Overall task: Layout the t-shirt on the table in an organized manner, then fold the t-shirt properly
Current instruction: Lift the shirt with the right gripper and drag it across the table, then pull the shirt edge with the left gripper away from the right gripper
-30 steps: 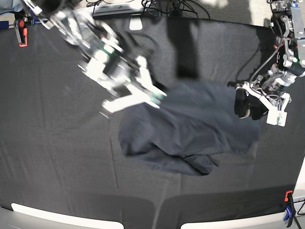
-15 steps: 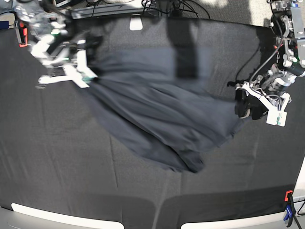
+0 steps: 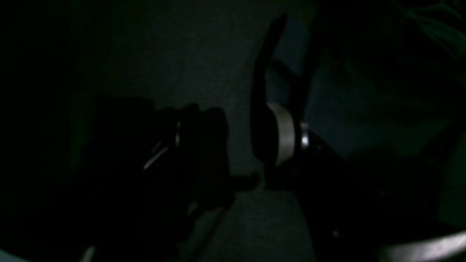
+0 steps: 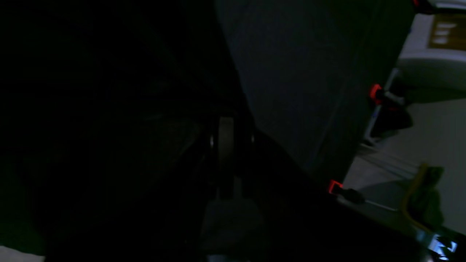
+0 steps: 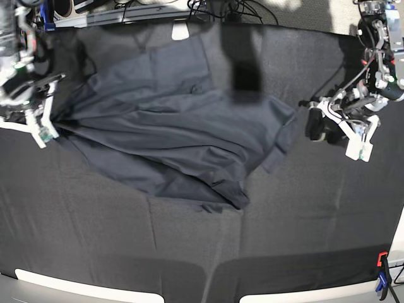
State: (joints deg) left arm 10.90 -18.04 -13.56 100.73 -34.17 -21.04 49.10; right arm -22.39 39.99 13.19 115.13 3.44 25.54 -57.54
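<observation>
The dark navy t-shirt lies spread in creases across the back left of the black-clothed table. My right gripper, at the base view's left, is shut on the shirt's left edge; in the right wrist view its jaws are pressed together in very dark cloth. My left gripper, at the base view's right, stands just right of the shirt's right edge, apart from it. In the left wrist view it is open, with bare table cloth between the jaws and the shirt off to one side.
An orange-and-blue clamp sits at the table's front right corner, and red clamps show along the table edge in the right wrist view. Cables and a small white object lie at the back edge. A pale edge runs along the front.
My right gripper swept left and up, dragging the shirt out from a bunched heap into a wide spread. The shirt's right edge left my left gripper, which now stands open.
</observation>
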